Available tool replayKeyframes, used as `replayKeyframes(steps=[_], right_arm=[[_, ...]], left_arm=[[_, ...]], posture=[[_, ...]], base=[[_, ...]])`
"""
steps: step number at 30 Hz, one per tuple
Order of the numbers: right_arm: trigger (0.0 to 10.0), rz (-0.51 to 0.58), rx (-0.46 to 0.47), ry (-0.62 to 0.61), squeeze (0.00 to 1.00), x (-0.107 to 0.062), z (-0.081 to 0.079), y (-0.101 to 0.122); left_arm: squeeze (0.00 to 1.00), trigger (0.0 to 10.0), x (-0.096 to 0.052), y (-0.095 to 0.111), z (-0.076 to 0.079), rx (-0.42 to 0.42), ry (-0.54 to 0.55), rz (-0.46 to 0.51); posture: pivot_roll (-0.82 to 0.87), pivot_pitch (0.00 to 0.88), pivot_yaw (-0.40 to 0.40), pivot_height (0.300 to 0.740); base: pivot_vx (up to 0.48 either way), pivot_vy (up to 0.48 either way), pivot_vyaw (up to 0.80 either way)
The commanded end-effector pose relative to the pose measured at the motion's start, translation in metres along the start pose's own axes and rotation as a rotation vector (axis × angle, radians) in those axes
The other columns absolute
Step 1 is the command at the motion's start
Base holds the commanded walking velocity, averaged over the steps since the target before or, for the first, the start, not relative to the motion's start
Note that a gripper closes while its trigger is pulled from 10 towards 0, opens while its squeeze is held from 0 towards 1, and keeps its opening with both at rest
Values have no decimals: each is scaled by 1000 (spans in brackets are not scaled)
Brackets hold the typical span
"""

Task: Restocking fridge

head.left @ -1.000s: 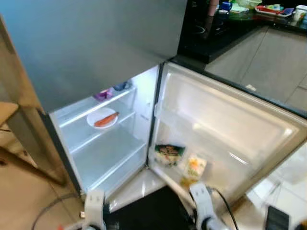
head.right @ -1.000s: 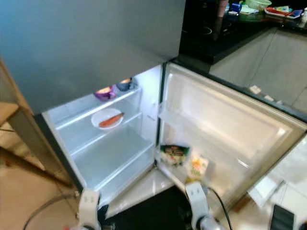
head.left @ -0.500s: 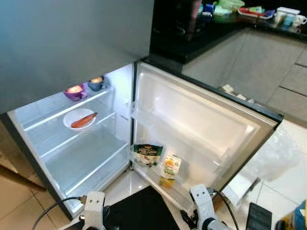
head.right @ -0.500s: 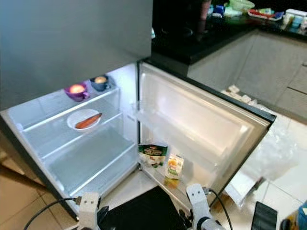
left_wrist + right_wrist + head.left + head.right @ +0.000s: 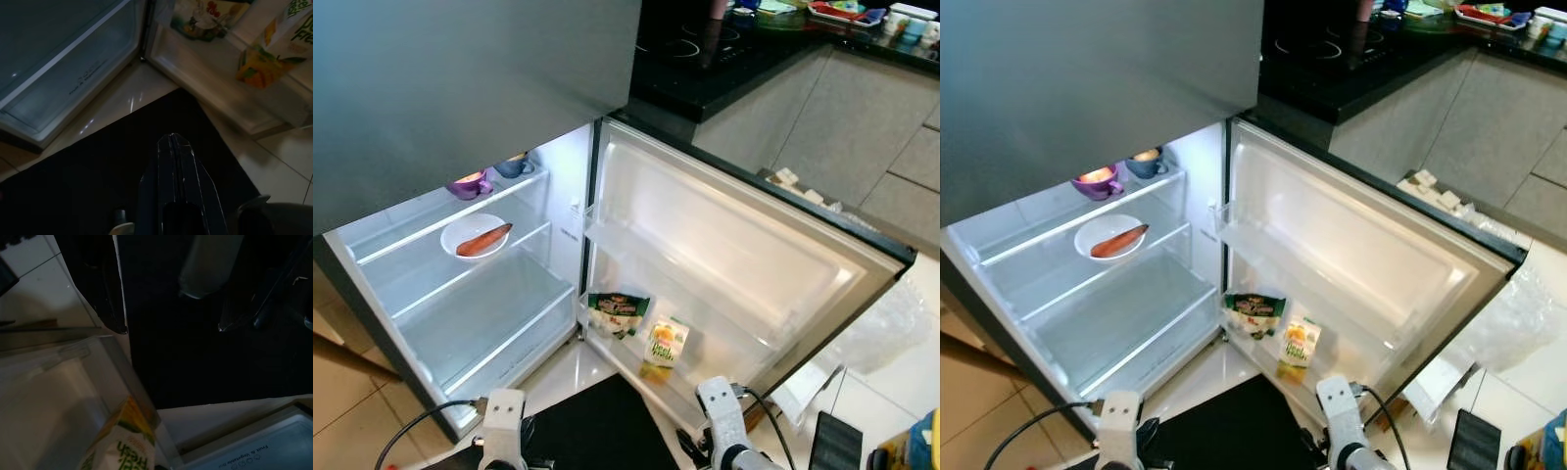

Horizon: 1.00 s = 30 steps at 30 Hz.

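Small green-and-yellow juice carton [image 5: 665, 342] stands upright in open fridge door's [image 5: 744, 264] bottom rack, beside green food pouch [image 5: 618, 313]; right gripper [image 5: 171, 328] nearer carton, fingers parted, empty; left gripper [image 5: 174, 147] clenched, empty, low over black floor mat [image 5: 607, 431], farther off

Camera swung right, then slightly back; the things themselves did not move. Wooden frame at left gone from view. Open white fridge door [image 5: 734, 264] now fully framed, and the clear plastic bag [image 5: 891, 328] on the tiled floor [image 5: 891, 392] has come into view.
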State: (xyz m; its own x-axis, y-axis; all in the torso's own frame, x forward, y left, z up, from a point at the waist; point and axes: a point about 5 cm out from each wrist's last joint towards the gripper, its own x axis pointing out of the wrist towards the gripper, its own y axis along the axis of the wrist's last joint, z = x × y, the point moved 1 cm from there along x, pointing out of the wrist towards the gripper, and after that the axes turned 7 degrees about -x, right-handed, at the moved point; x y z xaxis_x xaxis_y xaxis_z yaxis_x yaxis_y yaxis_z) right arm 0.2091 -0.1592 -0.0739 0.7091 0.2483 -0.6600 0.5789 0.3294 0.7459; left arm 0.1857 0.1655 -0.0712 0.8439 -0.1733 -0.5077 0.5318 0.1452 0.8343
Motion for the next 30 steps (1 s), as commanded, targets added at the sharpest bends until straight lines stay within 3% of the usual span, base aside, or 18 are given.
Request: replayKeyframes(steps=[1, 5, 22, 30], right_arm=[[10000, -15, 1, -20, 0, -3, 6, -5], [10000, -15, 2, -21, 0, -3, 7, -5], [10000, -10, 6, -24, 0, -4, 9, -5], [10000, -9, 6, -26, 0, -4, 8, -5]], left_arm=[[0, 10000, -2, -4, 2, 10, -13, -14], [0, 10000, -1, -3, 1, 8, -9, -14], [0, 10000, -4, -6, 0, 7, -9, -24], [0, 10000, -4, -7, 0, -6, 1, -24]], posture=[[-73, 19, -74, 713], [-73, 19, -74, 713], [-77, 35, -74, 713], [-79, 38, -73, 713]], base=[[0, -480, 0], [0, -274, 0], [0, 0, 0], [0, -357, 0]])
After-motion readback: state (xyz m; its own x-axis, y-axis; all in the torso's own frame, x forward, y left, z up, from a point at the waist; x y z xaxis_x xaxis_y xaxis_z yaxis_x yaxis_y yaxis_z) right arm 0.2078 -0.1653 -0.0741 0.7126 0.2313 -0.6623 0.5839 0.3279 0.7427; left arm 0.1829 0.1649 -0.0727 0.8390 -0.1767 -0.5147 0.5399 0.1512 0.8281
